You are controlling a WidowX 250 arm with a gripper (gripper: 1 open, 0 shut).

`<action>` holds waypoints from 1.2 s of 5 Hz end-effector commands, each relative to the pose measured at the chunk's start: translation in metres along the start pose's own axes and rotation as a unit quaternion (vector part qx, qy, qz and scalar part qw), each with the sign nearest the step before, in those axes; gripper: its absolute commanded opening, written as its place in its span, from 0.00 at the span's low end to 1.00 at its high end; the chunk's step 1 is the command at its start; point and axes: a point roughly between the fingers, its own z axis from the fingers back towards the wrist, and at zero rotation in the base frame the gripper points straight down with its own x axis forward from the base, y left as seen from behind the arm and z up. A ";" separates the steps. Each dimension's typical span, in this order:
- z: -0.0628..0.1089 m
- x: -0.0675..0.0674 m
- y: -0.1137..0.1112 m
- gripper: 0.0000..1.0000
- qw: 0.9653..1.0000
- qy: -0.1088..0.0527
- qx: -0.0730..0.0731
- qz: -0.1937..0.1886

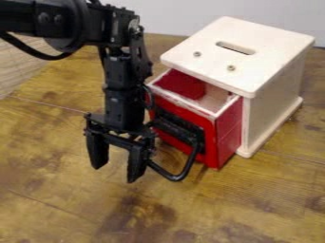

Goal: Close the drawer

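The red drawer [203, 123] sticks partly out of the cream-white cabinet [260, 71], its glossy front facing lower left. A large black loop handle [176, 157] hangs off that front. My gripper [117, 163] points down at the table just left of the handle, fingers spread open with nothing between them. The right finger [137, 166] stands close to the handle loop; contact cannot be told. The black arm [121, 66] hides part of the drawer's left corner.
The cabinet stands at the right on a worn wooden table [76, 204]. A slot [234, 46] and two small screws mark the cabinet top. Bare wood lies to the left and in front of the gripper.
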 end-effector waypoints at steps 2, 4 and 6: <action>0.022 0.032 -0.008 1.00 0.994 -0.105 -0.022 0.025; 0.038 0.019 -0.015 1.00 0.993 -0.113 -0.023 0.003; 0.040 0.021 -0.017 1.00 0.992 -0.120 -0.026 -0.022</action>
